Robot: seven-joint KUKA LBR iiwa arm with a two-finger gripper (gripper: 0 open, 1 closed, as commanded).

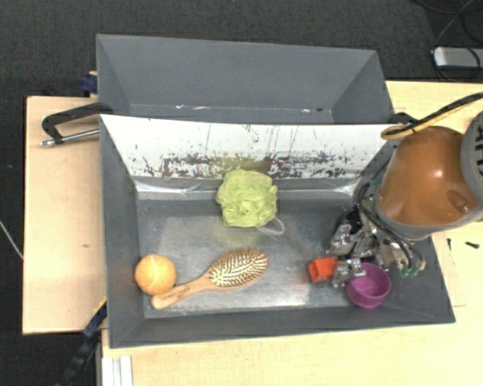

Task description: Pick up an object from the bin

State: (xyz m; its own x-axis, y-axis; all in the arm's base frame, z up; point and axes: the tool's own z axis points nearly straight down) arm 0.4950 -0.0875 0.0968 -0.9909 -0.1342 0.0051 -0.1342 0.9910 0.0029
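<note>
1. Gripper (350, 257) is low in the near right corner of the bin (225, 316), between a small orange block (321, 269) and a purple cup (369, 287). Its grip cannot be told.
2. The purple cup is close to the front and right walls, with little room.
3. There is bare floor left of the orange block. Beyond it lie a wooden hairbrush (225, 273) and an orange ball (154, 274), with a green mesh puff (247, 198) at the back wall.

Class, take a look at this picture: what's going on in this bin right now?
A robot arm reaches into the grey bin from the right. Its gripper is low in the front right corner, close beside a purple cup and a small orange piece. Whether it has hold of either cannot be made out. The other things lie apart from it: a green pouf by the back wall, and a wooden brush and an orange ball at the front left.
</note>
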